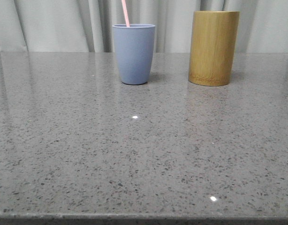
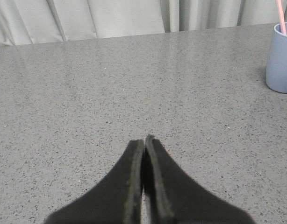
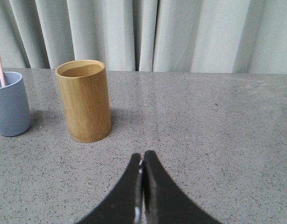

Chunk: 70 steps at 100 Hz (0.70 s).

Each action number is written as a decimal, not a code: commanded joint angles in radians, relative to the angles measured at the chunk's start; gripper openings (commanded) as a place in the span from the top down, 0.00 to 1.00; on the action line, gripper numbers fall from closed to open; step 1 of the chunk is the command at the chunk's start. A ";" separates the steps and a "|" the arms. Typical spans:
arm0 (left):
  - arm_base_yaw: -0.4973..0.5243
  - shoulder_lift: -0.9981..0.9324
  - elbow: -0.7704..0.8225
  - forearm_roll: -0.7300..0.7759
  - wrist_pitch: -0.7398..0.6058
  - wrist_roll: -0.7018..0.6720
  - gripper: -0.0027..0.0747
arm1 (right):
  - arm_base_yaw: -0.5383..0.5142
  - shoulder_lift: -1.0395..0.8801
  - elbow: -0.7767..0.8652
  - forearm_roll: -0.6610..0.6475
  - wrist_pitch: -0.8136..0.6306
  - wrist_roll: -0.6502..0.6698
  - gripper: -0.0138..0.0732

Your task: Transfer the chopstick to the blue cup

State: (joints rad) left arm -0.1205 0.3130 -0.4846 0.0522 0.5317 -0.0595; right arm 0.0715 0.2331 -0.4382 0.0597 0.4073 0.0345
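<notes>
Nearest the robot, over the speckled grey stone counter (image 1: 144, 164): both hands are hanging low over bare surface, well apart from the cups.
Left hand (image 2: 144, 140): its black fingers are pressing together with nothing between them, pointing across open counter, the cup off to one side of it.
Right hand (image 3: 142, 156): its fingers are likewise meeting at the tips and carrying nothing.
Middle of the counter: nothing is lying here but two small glints of light.
Matte grey-blue plastic tumbler (image 1: 133, 54): it is standing upright toward the far edge, left of the other container and apart from it.
Thin pale pink chopstick (image 1: 125, 13): it is sitting inside the blue tumbler, leaning slightly and poking above the rim, so the transfer is looking complete.
Tall yellow-brown bamboo cylinder (image 1: 213, 48): it is standing upright to the right; as far as its interior is showing in the right wrist view, it is looking empty.
Pale pleated curtain (image 1: 55, 23): it is hanging behind the counter.
Risk: any further reach toward the far edge is likely to be the danger now. A hand brushing the projecting stick could lever the light tumbler over or flick the stick out.
Second risk: the bamboo cylinder is standing near enough that a sideways sweep could knock it into the tumbler.
</notes>
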 commanded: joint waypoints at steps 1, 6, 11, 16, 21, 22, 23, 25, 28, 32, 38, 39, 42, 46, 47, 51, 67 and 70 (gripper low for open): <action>0.000 0.009 -0.026 0.002 -0.084 -0.010 0.99 | -0.003 0.009 -0.025 -0.012 -0.082 -0.001 0.96; 0.000 0.009 -0.026 0.002 -0.084 -0.010 0.99 | -0.003 0.009 -0.025 -0.012 -0.082 -0.001 0.96; 0.000 0.009 -0.026 0.002 -0.084 -0.010 0.99 | -0.003 0.009 -0.025 -0.012 -0.082 -0.001 0.96; 0.000 0.009 -0.026 0.002 -0.084 -0.010 0.99 | -0.003 0.009 -0.025 -0.012 -0.082 -0.001 0.96; 0.000 0.009 -0.021 0.002 -0.086 -0.010 0.99 | -0.003 0.009 -0.025 -0.012 -0.082 -0.001 0.96; 0.000 0.009 -0.022 0.002 -0.086 -0.010 0.99 | -0.003 0.009 -0.025 -0.012 -0.082 -0.001 0.96; 0.000 0.009 -0.022 0.002 -0.086 -0.010 0.99 | -0.003 0.009 -0.025 -0.012 -0.082 -0.001 0.96; 0.000 0.009 -0.019 0.002 -0.086 -0.010 0.99 | -0.003 0.009 -0.025 -0.012 -0.082 -0.001 0.96; 0.000 0.009 -0.015 0.002 -0.086 -0.010 0.99 | -0.003 0.009 -0.025 -0.012 -0.082 -0.001 0.96; 0.000 0.005 -0.007 0.002 -0.086 -0.010 0.99 | -0.003 0.009 -0.025 -0.012 -0.082 -0.001 0.96; 0.000 -0.013 0.017 0.002 -0.098 -0.010 0.99 | -0.003 0.009 -0.025 -0.012 -0.082 -0.001 0.96; 0.000 -0.015 0.021 0.002 -0.103 -0.010 0.99 | -0.003 0.009 -0.025 -0.012 -0.082 -0.001 0.96; 0.000 -0.022 0.041 0.002 -0.119 -0.010 0.99 | -0.003 0.009 -0.025 -0.012 -0.082 -0.001 0.96; 0.000 -0.036 0.066 0.002 -0.156 -0.010 0.99 | -0.003 0.009 -0.025 -0.012 -0.082 -0.001 0.96; 0.000 -0.041 0.076 0.002 -0.164 -0.010 0.99 | -0.003 0.009 -0.025 -0.012 -0.082 -0.001 0.96; 0.000 -0.056 0.106 0.002 -0.213 -0.010 0.99 | -0.003 0.009 -0.025 -0.012 -0.082 -0.001 0.96; 0.000 -0.128 0.258 0.002 -0.393 -0.010 0.99 | -0.003 0.009 -0.025 -0.012 -0.082 -0.001 0.96; 0.000 -0.142 0.290 0.002 -0.415 -0.010 0.99 | -0.003 0.009 -0.025 -0.012 -0.082 -0.001 0.96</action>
State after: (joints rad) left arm -0.1205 0.1925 -0.2341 0.0522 0.2881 -0.0595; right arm 0.0715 0.2331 -0.4382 0.0597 0.4073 0.0368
